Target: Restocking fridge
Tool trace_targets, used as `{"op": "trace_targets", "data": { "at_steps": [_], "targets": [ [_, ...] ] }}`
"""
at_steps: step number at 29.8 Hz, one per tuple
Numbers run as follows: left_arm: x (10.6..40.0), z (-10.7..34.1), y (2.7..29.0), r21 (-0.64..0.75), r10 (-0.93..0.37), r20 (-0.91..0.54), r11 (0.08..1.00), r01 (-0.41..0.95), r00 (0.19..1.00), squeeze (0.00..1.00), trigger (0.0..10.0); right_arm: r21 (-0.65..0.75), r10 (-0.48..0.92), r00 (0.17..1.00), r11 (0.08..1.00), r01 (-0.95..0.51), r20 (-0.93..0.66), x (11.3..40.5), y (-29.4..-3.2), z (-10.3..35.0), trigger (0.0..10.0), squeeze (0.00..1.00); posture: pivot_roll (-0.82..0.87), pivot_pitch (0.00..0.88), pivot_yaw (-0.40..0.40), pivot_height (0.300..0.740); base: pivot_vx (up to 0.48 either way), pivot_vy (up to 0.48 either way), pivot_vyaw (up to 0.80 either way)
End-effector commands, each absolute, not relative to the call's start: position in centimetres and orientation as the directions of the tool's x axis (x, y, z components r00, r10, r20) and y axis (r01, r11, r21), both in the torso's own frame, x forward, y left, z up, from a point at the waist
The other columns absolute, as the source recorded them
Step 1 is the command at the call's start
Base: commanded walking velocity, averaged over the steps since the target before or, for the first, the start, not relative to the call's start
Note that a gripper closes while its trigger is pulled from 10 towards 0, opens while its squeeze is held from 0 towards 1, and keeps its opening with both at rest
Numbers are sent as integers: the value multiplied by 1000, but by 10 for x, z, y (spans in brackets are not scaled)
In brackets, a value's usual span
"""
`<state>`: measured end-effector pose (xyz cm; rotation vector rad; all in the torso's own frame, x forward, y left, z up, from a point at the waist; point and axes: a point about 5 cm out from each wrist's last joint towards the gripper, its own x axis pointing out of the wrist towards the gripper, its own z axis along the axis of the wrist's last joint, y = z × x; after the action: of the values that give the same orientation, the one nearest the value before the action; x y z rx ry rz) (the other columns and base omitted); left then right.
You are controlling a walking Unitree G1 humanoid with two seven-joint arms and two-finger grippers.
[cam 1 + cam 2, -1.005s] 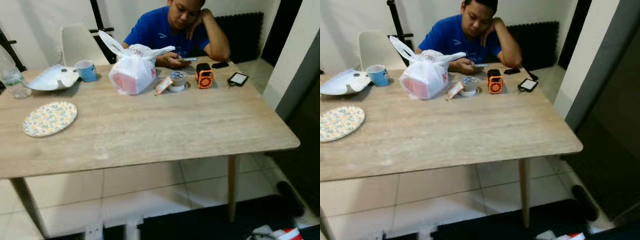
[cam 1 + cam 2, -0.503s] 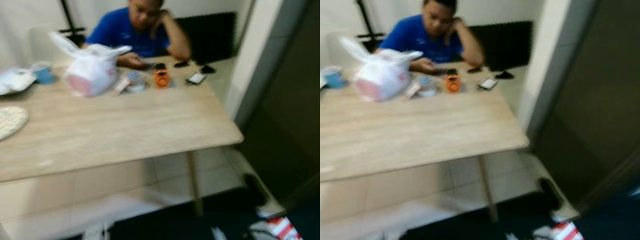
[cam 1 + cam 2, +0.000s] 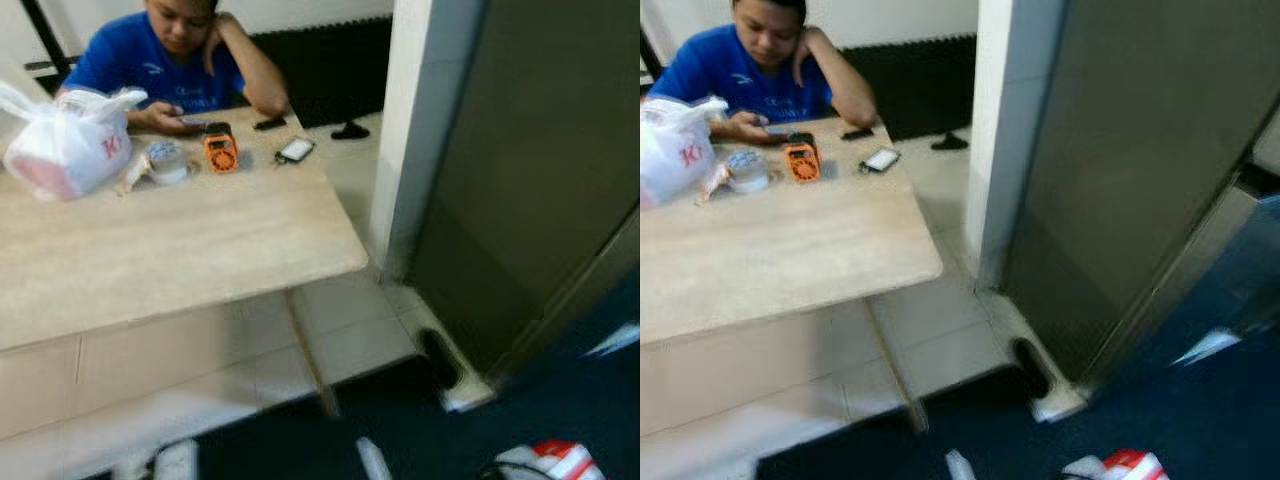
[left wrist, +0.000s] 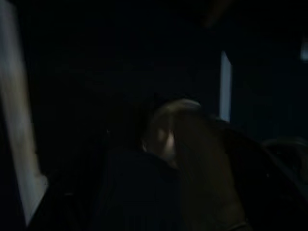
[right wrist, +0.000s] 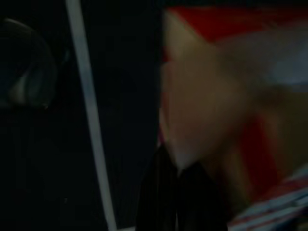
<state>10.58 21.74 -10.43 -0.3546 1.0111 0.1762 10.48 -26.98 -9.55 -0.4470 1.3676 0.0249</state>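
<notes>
A red-and-white carton (image 5: 231, 96) is seen blurred just beyond the right gripper (image 5: 178, 192), whose fingers' state cannot be told, so it could be dropped before the grey fridge (image 3: 520, 170) beside the table (image 3: 150, 250) is reached.

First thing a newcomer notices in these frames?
Probably the person in a blue shirt seated at the far side of the wooden table, head on one hand, looking at a phone. Near them on the table sit a white plastic bag and a small orange gadget. To the right, a large dark panel, likely the fridge, stands beside a white pillar.
</notes>
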Motion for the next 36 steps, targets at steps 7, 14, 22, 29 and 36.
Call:
{"op": "trace_targets", "data": {
  "at_steps": [7,14,22,29,36],
  "targets": [
    [107,-104,217,-213,-19,-852,926,-312,524,0,10000,-293,-244,200,917,-272,-949,99,-272,-96,10000,0,-41,0,13,740,0,-432,0],
    [107,-104,217,-212,-18,-852,926,-313,524,0,10000,-288,-241,198,919,-268,-950,98,-271,-97,10000,0,-39,0,15,740,0,-432,0],
    [107,-104,216,-214,-19,-852,925,-314,524,0,10000,-290,-243,196,920,-265,-950,97,-272,-97,10000,0,-41,0,12,740,0,-432,0],
    [112,-103,215,-225,-26,-841,925,-305,540,0,10000,-290,-243,195,919,-267,-950,97,-272,-97,10000,0,-38,0,11,740,0,-432,0],
    [122,-100,216,-231,-23,-825,926,-299,565,0,10000,-290,-243,192,917,-273,-951,96,-272,-97,10000,0,-38,0,11,740,0,-433,0]
  ]
}}
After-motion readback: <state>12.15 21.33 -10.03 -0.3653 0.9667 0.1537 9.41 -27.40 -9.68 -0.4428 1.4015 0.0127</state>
